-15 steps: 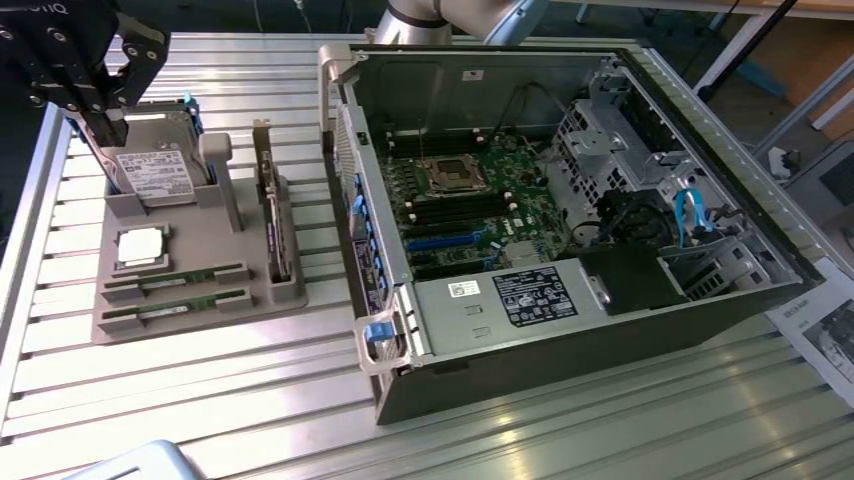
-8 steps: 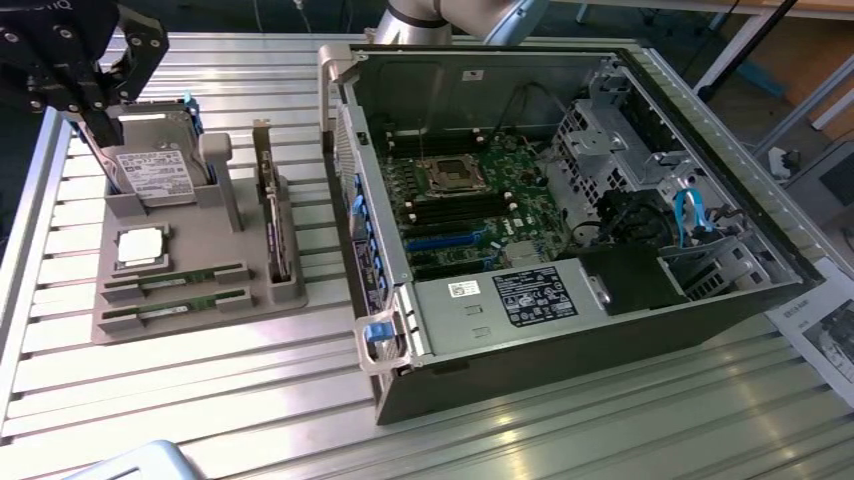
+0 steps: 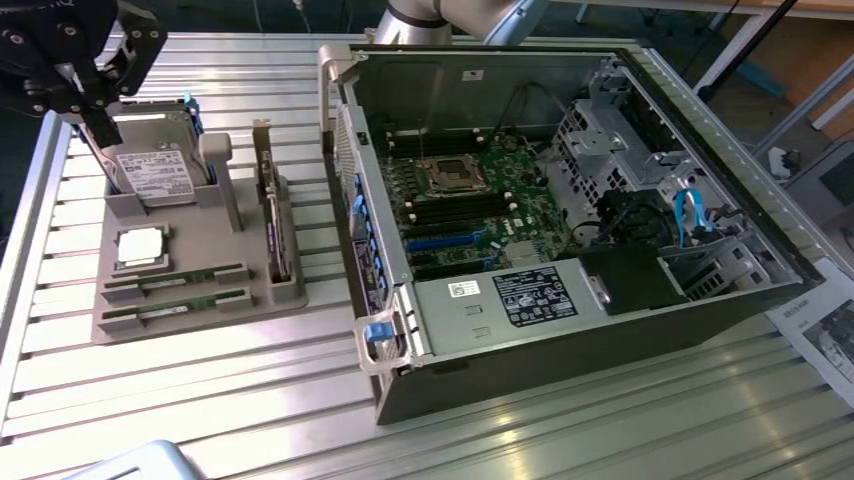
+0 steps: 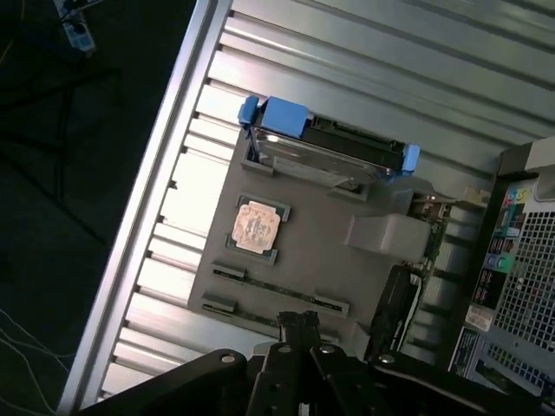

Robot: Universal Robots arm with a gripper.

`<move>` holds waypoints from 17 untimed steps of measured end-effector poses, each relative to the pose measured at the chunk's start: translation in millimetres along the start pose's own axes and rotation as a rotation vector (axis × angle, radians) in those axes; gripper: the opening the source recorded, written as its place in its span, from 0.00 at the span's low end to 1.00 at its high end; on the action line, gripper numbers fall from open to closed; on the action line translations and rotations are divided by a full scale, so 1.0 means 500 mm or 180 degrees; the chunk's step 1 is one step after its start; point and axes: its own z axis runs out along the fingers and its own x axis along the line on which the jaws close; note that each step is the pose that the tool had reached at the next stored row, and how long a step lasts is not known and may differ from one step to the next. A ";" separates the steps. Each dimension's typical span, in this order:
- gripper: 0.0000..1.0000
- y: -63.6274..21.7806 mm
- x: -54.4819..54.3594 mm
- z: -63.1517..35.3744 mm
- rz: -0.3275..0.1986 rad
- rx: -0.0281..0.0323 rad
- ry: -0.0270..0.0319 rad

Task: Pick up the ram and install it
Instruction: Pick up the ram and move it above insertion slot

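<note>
Closest to the wrist camera, the black two-fingered tool (image 4: 299,322) is seen clenched, its fingers pressed together with nothing gripped. Below it, a grey plastic holder tray (image 3: 220,245) is set on the ribbed silver metal tabletop (image 3: 200,400). A long, slim green ram stick with small black chips (image 3: 176,279) is set upright on its long edge in a slot along the tray edge nearest the exterior camera, untouched, with a second matching ram stick (image 3: 174,306) just beside it. A square silver processor chip (image 3: 143,247) is seated near them. An open dark computer case (image 3: 534,370) is placed at the exterior view's right.
</note>
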 end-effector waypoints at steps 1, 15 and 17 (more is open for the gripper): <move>0.10 0.000 0.000 0.000 -0.0070 -0.0002 0.0003; 0.10 0.000 0.000 0.000 -0.1071 -0.0025 0.0048; 0.10 0.000 0.000 0.000 -0.1185 -0.0028 0.0052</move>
